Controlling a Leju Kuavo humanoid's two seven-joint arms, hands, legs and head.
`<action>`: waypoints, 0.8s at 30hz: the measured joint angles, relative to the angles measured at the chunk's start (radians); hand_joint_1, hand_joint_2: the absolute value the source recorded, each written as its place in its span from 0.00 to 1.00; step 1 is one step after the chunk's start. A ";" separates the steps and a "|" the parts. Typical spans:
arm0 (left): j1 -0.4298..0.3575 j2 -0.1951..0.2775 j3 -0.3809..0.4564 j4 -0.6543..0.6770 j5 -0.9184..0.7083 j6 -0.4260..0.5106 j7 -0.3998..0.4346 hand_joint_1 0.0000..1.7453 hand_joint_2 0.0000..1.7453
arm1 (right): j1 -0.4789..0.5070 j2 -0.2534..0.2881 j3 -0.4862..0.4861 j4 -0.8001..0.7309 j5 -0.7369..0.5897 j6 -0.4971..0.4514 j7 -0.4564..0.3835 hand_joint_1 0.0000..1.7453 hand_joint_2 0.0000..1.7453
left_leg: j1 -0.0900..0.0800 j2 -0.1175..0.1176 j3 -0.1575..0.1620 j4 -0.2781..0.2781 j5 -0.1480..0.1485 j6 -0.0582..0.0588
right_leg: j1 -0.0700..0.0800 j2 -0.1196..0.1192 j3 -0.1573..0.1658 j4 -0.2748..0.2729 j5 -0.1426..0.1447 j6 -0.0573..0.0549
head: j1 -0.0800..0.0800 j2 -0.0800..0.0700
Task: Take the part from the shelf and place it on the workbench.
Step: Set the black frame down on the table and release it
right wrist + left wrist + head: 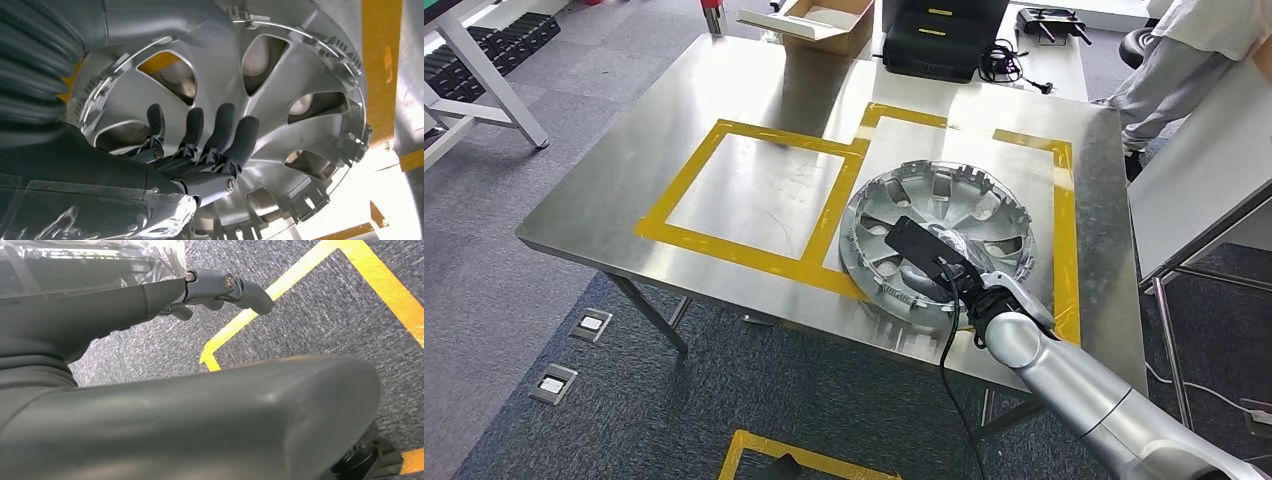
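Because the wheel cover (939, 245) already lies flat on the steel bench (624, 190), inside the yellow tape outline (724, 190), the right hand (944, 262) rests above it, fingers (220, 131) spread straight over the spokes beneath them, gripping nothing; the left hand (220, 290) hangs over carpet, fingers loosely curled, holding nothing.

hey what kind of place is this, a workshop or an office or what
Most likely a workshop or robot test lab. A steel workbench marked out with yellow tape holds a silver wheel cover, grey carpet has more tape on it, and a cardboard box sits behind.
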 joint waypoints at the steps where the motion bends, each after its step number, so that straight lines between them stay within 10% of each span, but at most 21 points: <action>1: 0.000 0.000 0.000 0.000 0.000 0.000 0.000 0.00 0.75 | 0.000 0.001 0.000 0.003 0.000 0.000 0.000 0.00 0.00 | 0.000 0.000 0.000 0.000 0.000 0.000 | 0.000 0.000 0.000 0.000 0.000 0.000 | 0.000 0.000; 4: 0.000 0.000 0.001 0.000 0.003 -0.005 -0.002 0.00 0.00 | 0.000 0.004 0.000 0.009 0.000 0.003 0.000 0.00 0.00 | 0.000 0.000 0.000 0.000 0.000 0.000 | 0.000 0.000 0.000 0.000 0.000 0.000 | 0.000 0.000; 24: 0.013 0.001 0.042 0.000 0.008 -0.020 -0.034 0.00 0.00 | 0.012 0.003 -0.034 -0.038 -0.052 -0.070 -0.101 0.00 0.00 | 0.000 0.001 0.001 0.000 0.000 0.000 | 0.000 0.001 0.000 0.000 0.000 0.000 | 0.000 0.000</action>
